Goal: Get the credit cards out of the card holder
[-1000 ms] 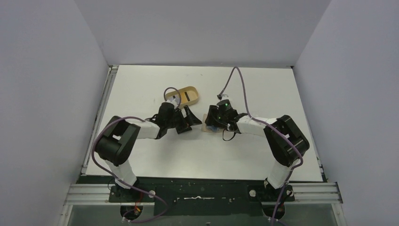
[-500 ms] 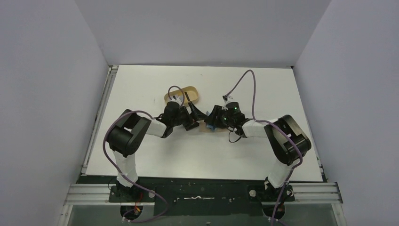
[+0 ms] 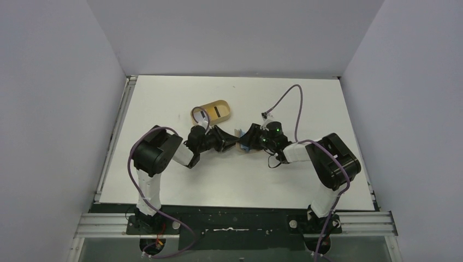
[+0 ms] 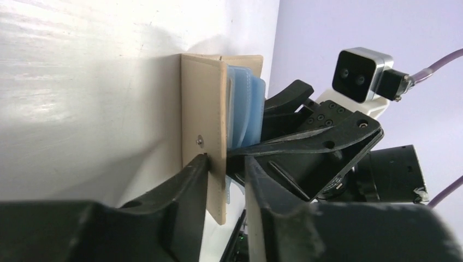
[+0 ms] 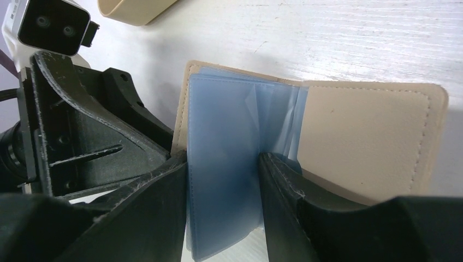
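The tan card holder [image 5: 371, 131] lies open on the table [image 3: 306, 109], one flap [image 4: 202, 103] standing upright. Light blue plastic sleeves [image 5: 221, 136] fan out of its fold like pages and also show in the left wrist view [image 4: 245, 109]. My left gripper [image 4: 226, 158] has closed around the upright flap: one finger [image 4: 185, 185] presses it and the other stands a sliver away. My right gripper [image 5: 224, 158] is part-way closed on the blue sleeves, a finger on each side. In the top view both grippers [image 3: 232, 141] [image 3: 247, 143] meet nose to nose over the holder [image 3: 239, 147].
An oval tan wooden tray [image 3: 213, 111] sits just behind the left gripper, and its rim [image 5: 136, 11] shows in the right wrist view. The two arms' fingers and wrist cameras [image 4: 360, 73] are within a hand's width of each other. Grey walls enclose the table.
The left arm swung right to the card holder and its jaws closed from wide open onto the flap. The right gripper stayed about where it was and narrowed onto the blue sleeves.
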`<state>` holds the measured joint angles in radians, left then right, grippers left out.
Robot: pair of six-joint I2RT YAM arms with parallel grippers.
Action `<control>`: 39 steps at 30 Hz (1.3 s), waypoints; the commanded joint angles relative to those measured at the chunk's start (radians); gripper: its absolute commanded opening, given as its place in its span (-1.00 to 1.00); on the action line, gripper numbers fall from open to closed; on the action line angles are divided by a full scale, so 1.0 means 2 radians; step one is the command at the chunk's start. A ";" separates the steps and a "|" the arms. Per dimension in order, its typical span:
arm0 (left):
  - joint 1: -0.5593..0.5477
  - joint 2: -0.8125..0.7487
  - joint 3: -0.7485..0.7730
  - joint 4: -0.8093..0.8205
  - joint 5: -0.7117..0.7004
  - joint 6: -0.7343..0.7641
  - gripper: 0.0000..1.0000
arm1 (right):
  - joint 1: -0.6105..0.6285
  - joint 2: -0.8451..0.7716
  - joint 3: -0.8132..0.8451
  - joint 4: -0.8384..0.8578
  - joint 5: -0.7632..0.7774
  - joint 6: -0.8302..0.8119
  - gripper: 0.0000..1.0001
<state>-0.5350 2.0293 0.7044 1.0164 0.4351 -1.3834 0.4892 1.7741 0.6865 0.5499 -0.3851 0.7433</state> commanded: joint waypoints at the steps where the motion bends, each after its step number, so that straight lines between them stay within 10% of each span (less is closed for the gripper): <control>1: -0.002 0.007 -0.014 -0.002 -0.021 0.003 -0.67 | 0.011 0.018 -0.028 -0.017 -0.070 0.007 -0.48; 10: -0.004 -0.004 -0.020 -0.026 -0.024 0.021 -0.79 | -0.011 0.006 -0.055 0.008 -0.087 0.014 -0.42; 25: -0.006 -0.018 -0.020 -0.081 -0.023 0.066 -1.00 | -0.036 -0.003 -0.060 0.004 -0.134 0.003 0.48; 31: -0.004 -0.018 -0.027 -0.079 -0.020 0.069 -1.00 | -0.049 0.007 -0.074 0.034 -0.146 0.016 0.49; 39: -0.006 -0.046 -0.014 -0.132 -0.022 0.095 -1.00 | -0.005 -0.042 -0.001 -0.199 -0.018 -0.090 0.61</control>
<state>-0.5434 1.9957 0.6613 0.8555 0.3965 -1.2659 0.4217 1.7245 0.6270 0.5293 -0.6125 0.7136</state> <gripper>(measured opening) 0.016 0.798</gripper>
